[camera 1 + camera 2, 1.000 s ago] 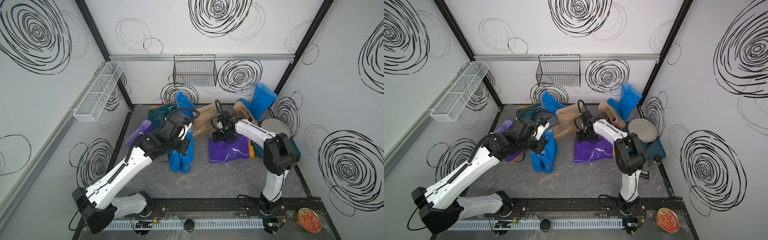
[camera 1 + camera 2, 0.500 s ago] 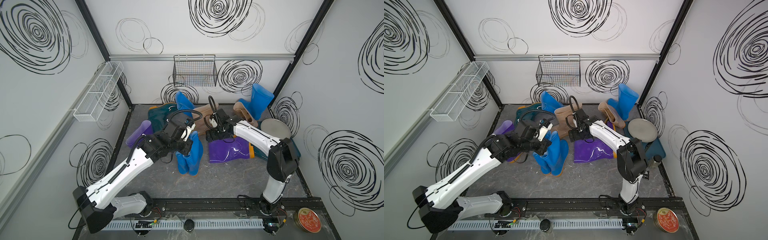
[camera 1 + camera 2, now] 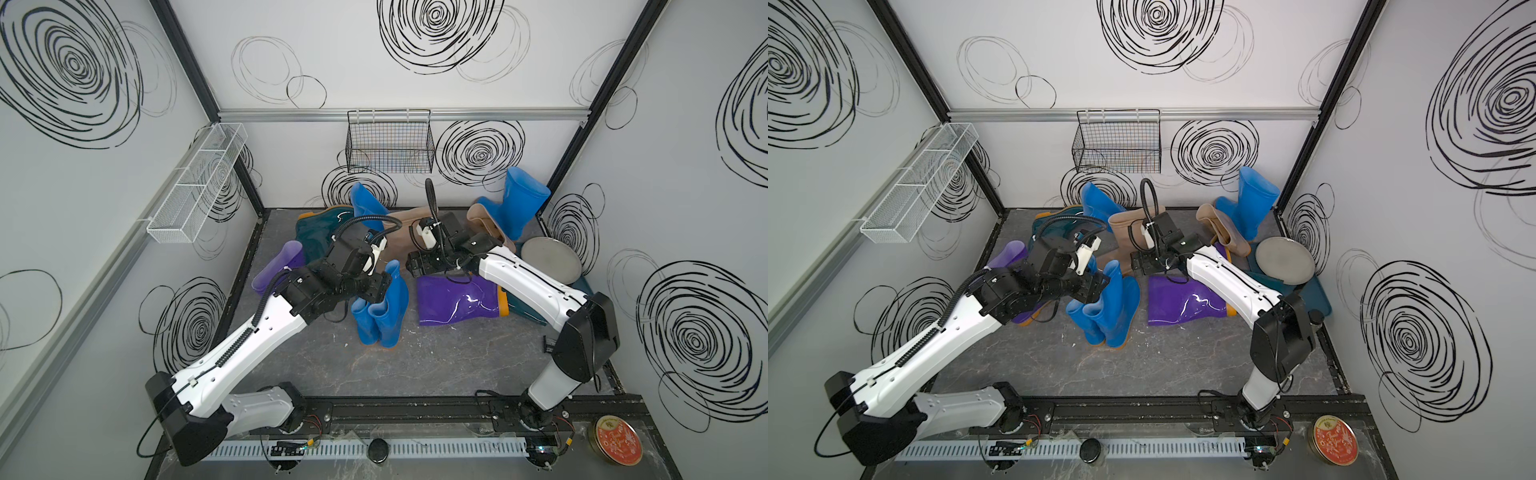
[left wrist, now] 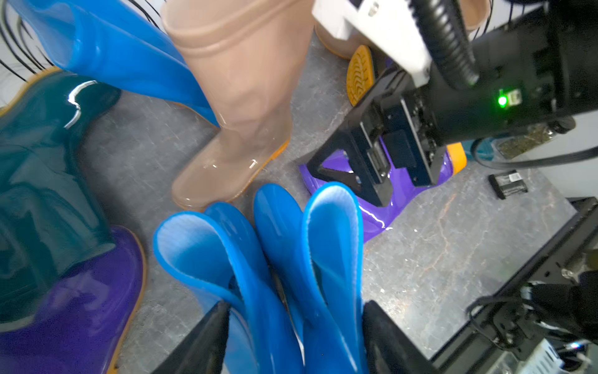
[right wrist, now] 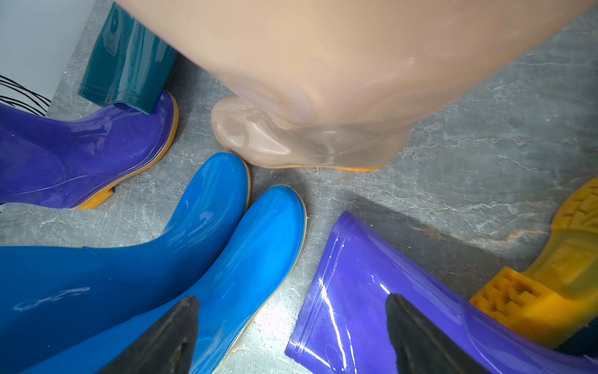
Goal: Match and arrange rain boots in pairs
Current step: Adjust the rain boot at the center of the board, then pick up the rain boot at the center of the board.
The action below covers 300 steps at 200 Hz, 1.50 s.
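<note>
Two bright blue rain boots point(image 3: 380, 309) point(image 3: 1108, 311) stand upright side by side mid-floor. My left gripper point(image 3: 380, 286) point(image 4: 293, 304) is open, its fingers wide on either side of both blue shafts point(image 4: 291, 246). My right gripper point(image 3: 415, 266) point(image 5: 291, 298) hangs open over bare floor between the blue toes point(image 5: 246, 226) and the cuff of a purple boot point(image 3: 453, 301) point(image 5: 372, 291) lying on its side. A tan boot point(image 3: 1125, 232) point(image 5: 323, 81) stands just behind. The other purple boot point(image 3: 276, 266) and a dark teal boot point(image 3: 318, 232) lie at the left.
Blue boots lean at the back wall point(image 3: 365, 203) and back right corner point(image 3: 519, 199), with a second tan boot point(image 3: 484, 226) nearby. A grey plate point(image 3: 548, 259) on a teal tray point(image 3: 1316, 299) sits at the right. A wire basket point(image 3: 390, 141) hangs on the back wall.
My left arm carried the blue pair a little to the right, set it down, and its jaws have opened off the shafts. My right gripper rose and moved a little left, by the tan boot.
</note>
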### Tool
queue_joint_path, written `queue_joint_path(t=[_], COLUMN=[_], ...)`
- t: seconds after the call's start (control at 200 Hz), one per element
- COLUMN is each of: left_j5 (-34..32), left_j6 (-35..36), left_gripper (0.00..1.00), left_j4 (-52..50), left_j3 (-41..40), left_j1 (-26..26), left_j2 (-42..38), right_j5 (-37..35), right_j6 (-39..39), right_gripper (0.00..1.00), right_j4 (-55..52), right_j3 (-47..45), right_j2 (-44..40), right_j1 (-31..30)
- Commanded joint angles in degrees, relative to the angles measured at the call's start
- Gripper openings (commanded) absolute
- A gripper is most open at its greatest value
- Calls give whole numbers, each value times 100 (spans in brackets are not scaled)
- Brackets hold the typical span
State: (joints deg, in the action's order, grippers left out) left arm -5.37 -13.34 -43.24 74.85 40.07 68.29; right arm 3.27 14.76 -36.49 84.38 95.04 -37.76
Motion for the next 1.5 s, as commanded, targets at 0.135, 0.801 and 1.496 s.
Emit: queue_joint_path(t=[0.135, 0.801, 1.496], left_j5=[-1287, -2258, -1204], left_j6=[51, 1075, 1361], left_gripper=[99, 99, 84], left_j4=[-784, -1945, -1041], left_j3=[926, 373, -692], left_j1=[-205, -3047, -3928], left_j2=[-584, -736, -501], right_j5=[-424, -1835, -1150], right_j6=[-12, 646, 709], right_gripper=[94, 98, 100], right_j4=[614, -1221, -701], right_j3=[-846, -1099, -2669], right_j2=[-955, -619, -2070], right_j1=[-14, 451, 2614])
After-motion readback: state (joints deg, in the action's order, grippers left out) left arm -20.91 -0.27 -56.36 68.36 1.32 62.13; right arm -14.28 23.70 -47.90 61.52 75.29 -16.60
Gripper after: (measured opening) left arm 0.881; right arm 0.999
